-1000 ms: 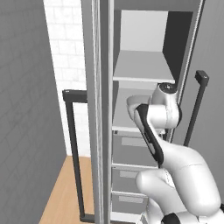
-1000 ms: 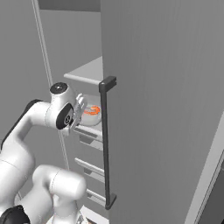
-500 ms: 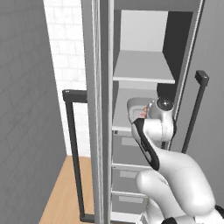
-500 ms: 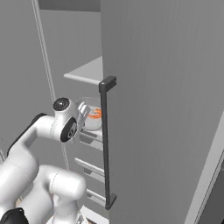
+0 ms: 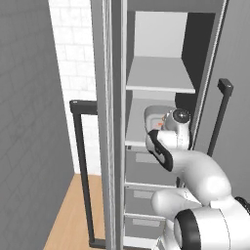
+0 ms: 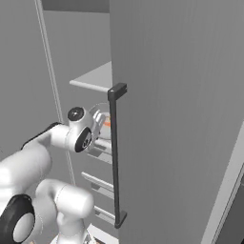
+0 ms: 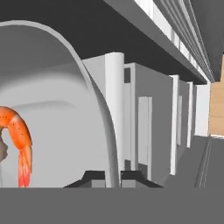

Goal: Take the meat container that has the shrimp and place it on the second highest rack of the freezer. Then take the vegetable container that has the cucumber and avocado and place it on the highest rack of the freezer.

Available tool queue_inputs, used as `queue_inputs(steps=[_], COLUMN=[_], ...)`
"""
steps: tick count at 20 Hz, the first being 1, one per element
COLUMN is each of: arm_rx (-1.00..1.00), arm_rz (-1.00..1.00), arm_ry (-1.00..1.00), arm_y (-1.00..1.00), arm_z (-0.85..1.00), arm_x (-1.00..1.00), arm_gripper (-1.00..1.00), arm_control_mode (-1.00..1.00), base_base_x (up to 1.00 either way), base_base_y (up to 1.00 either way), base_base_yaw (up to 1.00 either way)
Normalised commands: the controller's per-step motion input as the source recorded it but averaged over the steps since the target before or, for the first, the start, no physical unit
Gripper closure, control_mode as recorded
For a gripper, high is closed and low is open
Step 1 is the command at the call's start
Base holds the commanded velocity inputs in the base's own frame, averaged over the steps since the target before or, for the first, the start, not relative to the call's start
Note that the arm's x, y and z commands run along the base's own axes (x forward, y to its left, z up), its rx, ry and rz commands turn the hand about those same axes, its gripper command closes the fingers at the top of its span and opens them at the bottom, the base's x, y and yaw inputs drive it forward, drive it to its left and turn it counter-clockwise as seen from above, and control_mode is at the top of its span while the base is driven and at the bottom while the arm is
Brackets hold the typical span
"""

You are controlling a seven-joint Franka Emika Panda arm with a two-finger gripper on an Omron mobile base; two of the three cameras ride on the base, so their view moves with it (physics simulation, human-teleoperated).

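Dark, small finger tips of the two-finger gripper point(image 7: 112, 176) are pinching the thin pale-grey rim of the shallow meat container point(image 7: 65, 131) in the hand view, one tip on each side of the wall, clenched tight on it. Just past them the rounded tray is spreading up and to the left, and the orange-pink curled shrimp point(image 7: 18, 140) is lying inside it near the left edge, its tail pointing down.

In the left base view the white Franka arm is reaching from the lower right into the tall narrow grey freezer point(image 5: 161, 73), its hand point(image 5: 168, 129) sitting at the level of the lower of the two flat pale shelves point(image 5: 136, 132). The tray point(image 5: 157, 117) is showing just behind the wrist, over that lower shelf, with a speck of orange in it; whether it is resting on the shelf or hanging just above it cannot be told.

In the right base view the hand point(image 6: 93, 131) is showing just left of the edge of the open grey door point(image 6: 176, 119), beside its long black bar handle point(image 6: 116, 157).

Above the hand the highest rack point(image 5: 158, 75) is standing bare. Below the lower shelf grey drawers point(image 5: 146, 195) are stacking downward.
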Motion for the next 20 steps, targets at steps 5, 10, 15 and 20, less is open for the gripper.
queue_inputs(steps=[5, 10, 15, 20], arm_rx=[0.00, 0.00, 0.00, 0.00], arm_rz=[0.00, 0.00, 0.00, 0.00], arm_ry=[0.00, 0.00, 0.00, 0.00], arm_y=[-0.29, -0.12, -0.03, 0.00], arm_z=[0.00, -0.18, -0.35, -0.18], arm_x=[0.39, 0.28, 0.17, 0.14], arm_gripper=[1.00, 1.00, 1.00, 1.00], arm_control_mode=[-1.00, -1.00, -1.00, -1.00], base_base_x=[0.00, 0.00, 0.00, 0.00], base_base_y=[0.00, 0.00, 0.00, 0.00], base_base_yaw=[0.00, 0.00, 0.00, 0.00])
